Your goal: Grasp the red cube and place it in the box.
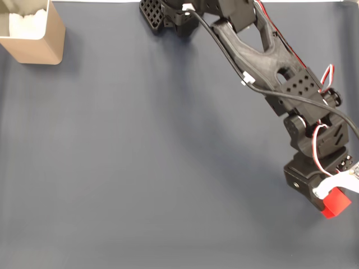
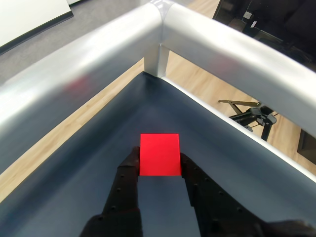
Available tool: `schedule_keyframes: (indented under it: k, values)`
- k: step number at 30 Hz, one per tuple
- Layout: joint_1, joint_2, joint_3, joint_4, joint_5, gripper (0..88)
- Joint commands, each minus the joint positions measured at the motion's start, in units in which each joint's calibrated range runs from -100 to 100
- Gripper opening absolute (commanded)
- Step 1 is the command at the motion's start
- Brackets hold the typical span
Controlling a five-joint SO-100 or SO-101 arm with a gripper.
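**Obs 1:** Far left of the fixed view, top corner — the box (image 1: 39, 42), tan walls, rounded corners, white padding inside. It sits on the dark blue worktop (image 1: 140, 168).

**Obs 2:** Noted. Moving right?

**Obs 1:** Black arm (image 1: 263, 53) runs from the top edge diagonally down to the lower right. At its end, the gripper (image 1: 335, 197), with the red cube (image 1: 335, 203) at its tip, well apart from the box.

**Obs 2:** Wrist view agrees. Gripper (image 2: 159, 160) clenched on the red cube (image 2: 159, 154), one black finger touching each side face. Can't tell whether the cube rests on the worktop or is lifted.

**Obs 1:** Beyond it?

**Obs 2:** Silver metal rail (image 2: 163, 29) meeting at a corner around the worktop edge; wooden floor (image 2: 207, 84) further right.
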Motion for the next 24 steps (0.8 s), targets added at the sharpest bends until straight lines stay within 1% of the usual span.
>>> schedule_keyframes:
  k: [1,14,24]
  values:
    - [1.69,-11.91,4.44,1.08,0.05,0.0]
    - [5.67,-43.36,36.56,4.36,0.05,0.0]
    - [9.08,-57.75,50.79,4.61,-1.17,0.0]
